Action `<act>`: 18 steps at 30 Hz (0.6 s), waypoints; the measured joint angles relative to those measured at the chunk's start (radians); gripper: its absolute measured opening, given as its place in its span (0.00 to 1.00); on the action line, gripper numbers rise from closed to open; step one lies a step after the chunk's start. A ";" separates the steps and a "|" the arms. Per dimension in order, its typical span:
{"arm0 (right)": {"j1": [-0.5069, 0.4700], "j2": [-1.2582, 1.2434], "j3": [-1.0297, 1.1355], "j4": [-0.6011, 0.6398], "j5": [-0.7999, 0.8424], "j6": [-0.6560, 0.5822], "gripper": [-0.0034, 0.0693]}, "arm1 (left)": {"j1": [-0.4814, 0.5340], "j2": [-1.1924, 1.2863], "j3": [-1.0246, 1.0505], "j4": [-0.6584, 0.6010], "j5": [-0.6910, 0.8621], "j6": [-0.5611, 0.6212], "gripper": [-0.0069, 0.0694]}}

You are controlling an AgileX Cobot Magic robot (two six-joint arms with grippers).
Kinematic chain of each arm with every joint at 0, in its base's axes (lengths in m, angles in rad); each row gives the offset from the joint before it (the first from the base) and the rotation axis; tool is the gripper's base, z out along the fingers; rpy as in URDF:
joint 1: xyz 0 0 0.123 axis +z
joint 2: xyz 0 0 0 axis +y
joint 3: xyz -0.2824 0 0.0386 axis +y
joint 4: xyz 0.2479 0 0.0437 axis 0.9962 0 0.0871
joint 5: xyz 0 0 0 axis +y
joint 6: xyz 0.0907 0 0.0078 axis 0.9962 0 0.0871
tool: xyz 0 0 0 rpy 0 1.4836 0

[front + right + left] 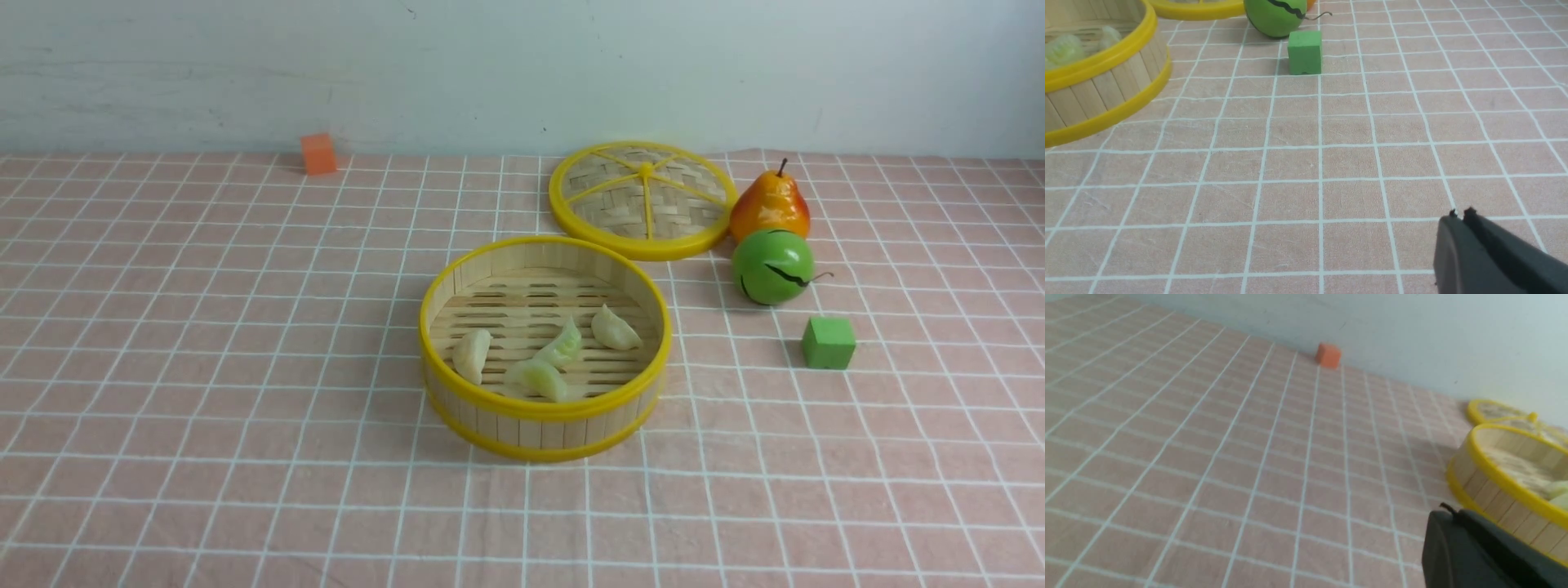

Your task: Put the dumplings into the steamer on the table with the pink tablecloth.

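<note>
Front view: four pale crescent dumplings [545, 353] lie inside the round bamboo steamer [544, 408], so the job looks finished.

Left wrist view: the left gripper [1447, 510], pressed together and empty, is up in the air, short of the steamer.

Right wrist view: the right gripper [1458, 214], closed and empty, hovers over the pink grid tablecloth [1298, 163], steamer well ahead.
</note>
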 joint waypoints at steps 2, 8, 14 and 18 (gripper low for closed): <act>0.000 0.000 0.000 0.000 0.000 0.000 0.06 | 0.012 0.000 0.024 0.000 0.012 0.000 0.07; 0.000 0.000 0.000 0.000 0.000 0.000 0.07 | 0.015 0.000 0.031 0.002 0.136 0.000 0.07; 0.000 0.000 0.000 0.000 0.000 0.000 0.08 | 0.015 0.000 0.031 0.001 0.149 0.000 0.07; 0.000 0.000 0.000 0.000 0.000 0.000 0.08 | 0.015 0.000 0.031 0.001 0.149 0.000 0.07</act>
